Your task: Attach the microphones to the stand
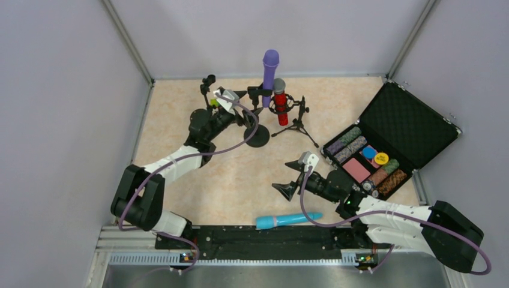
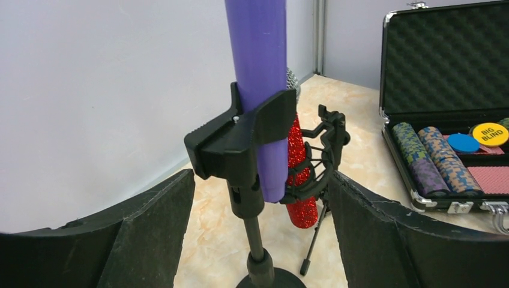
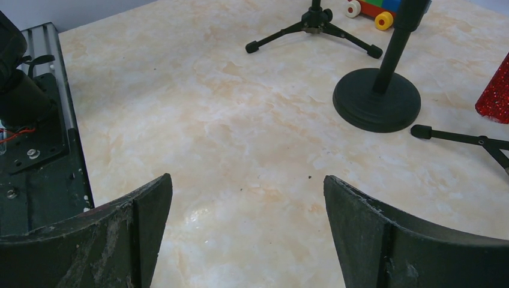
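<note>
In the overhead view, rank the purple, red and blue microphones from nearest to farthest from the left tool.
1. The purple microphone, upright in the stand clip, right in front of the left tool.
2. The red microphone, just right of the purple one.
3. The light-blue microphone, lying at the near edge.

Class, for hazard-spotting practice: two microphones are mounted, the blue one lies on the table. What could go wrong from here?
The open left tool flanks the clip holding the purple microphone; a careless retreat may tip its stand. The blue microphone lies loose on the table and may roll when gripped.
</note>
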Available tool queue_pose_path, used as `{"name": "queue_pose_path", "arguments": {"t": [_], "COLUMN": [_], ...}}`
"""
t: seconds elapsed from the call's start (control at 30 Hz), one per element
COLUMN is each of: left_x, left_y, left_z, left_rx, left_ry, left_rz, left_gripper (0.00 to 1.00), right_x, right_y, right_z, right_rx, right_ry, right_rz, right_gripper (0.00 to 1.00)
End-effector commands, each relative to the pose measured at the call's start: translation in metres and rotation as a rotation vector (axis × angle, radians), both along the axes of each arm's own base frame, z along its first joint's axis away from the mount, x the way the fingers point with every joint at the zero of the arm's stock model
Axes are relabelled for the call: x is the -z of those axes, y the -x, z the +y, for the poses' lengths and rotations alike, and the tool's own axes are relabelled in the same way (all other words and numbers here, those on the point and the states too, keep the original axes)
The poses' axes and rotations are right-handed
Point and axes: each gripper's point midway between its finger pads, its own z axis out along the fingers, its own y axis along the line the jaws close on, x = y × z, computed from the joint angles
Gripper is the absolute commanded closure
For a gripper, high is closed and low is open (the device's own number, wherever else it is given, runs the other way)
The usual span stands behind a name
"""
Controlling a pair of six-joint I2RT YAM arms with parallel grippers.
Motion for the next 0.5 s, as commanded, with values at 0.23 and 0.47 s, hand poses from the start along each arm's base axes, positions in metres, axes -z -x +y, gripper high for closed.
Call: {"name": "queue_pose_path", "arguments": {"t": [0.23,0.47], "left_x": [-0.069,-0.107], "left_y": [0.061,0.071], "left_z": [0.018,0.042], "left_rx": [0.049,-0.067], "left_ry": [0.034,0.067], "left_rz": [-0.264,-0.308], "left_gripper": [0.06,0.01], "right_x": [-0.02,-0.02], "right_y": [0.0,0.001], "right_z": [0.005,0.006], "right_rx": [-0.019,-0.022], "right_ry": [-0.052,-0.058], "right_rz": [-0.023,-0.018], "right_gripper": [0.07,0.07]}}
